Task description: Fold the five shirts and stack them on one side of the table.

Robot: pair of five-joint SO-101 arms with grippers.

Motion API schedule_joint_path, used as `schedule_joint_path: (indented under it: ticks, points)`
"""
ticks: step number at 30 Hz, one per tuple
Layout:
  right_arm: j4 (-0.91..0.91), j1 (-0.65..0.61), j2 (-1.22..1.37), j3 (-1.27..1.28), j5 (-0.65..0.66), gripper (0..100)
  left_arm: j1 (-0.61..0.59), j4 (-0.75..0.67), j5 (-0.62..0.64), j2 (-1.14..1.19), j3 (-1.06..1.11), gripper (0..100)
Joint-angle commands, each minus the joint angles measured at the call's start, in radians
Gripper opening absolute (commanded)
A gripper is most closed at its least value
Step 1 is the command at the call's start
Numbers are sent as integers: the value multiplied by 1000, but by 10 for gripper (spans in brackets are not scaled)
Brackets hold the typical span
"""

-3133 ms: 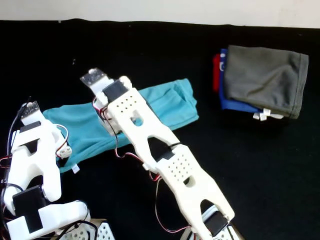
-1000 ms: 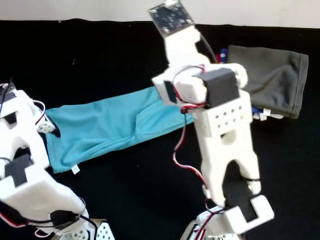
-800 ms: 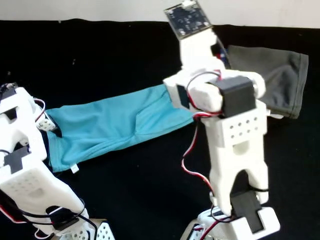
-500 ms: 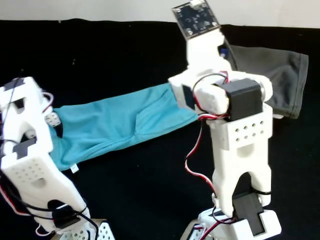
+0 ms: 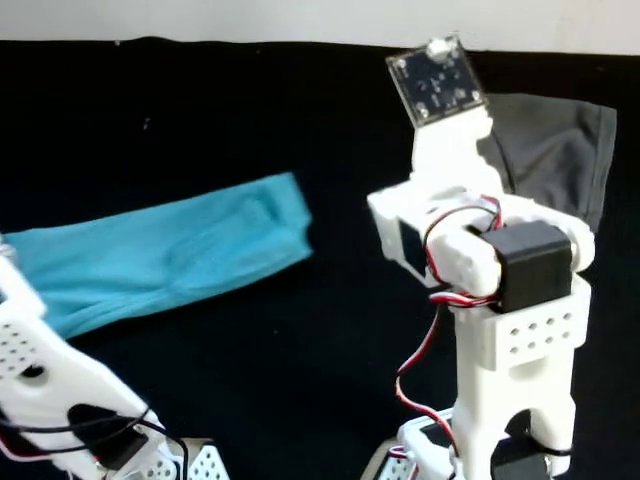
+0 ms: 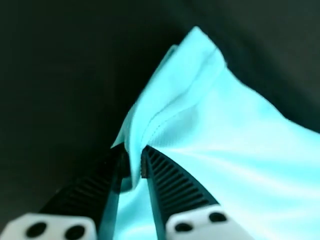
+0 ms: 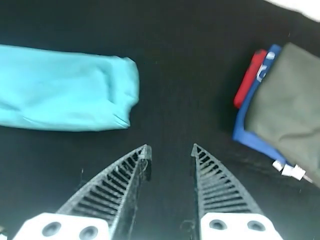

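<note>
1. Teal shirt (image 5: 160,255): long narrow band, left-centre of high view, lying on black table (image 5: 200,100). Not yet a compact fold.
2. Left gripper (image 6: 134,152): clenched on the shirt's edge.
3. Stack (image 5: 555,150), upper right: grey on top, blue + red beneath, so approx. 3 done.
4. Right gripper (image 7: 170,147): spread, empty, above bare table btw. shirt & stack.
5. Left to do: finish teal fold, add it to stack.
</note>
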Motion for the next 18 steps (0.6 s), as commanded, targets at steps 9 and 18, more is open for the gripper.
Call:
schedule_joint_path:
  ticks: [9,18]
  points:
    - [-33,45,-41,193,11,137,39,433,2,45,-440,8]
    - [-153,199,-84,475,11,137,271,430,26,-426,-120,8]
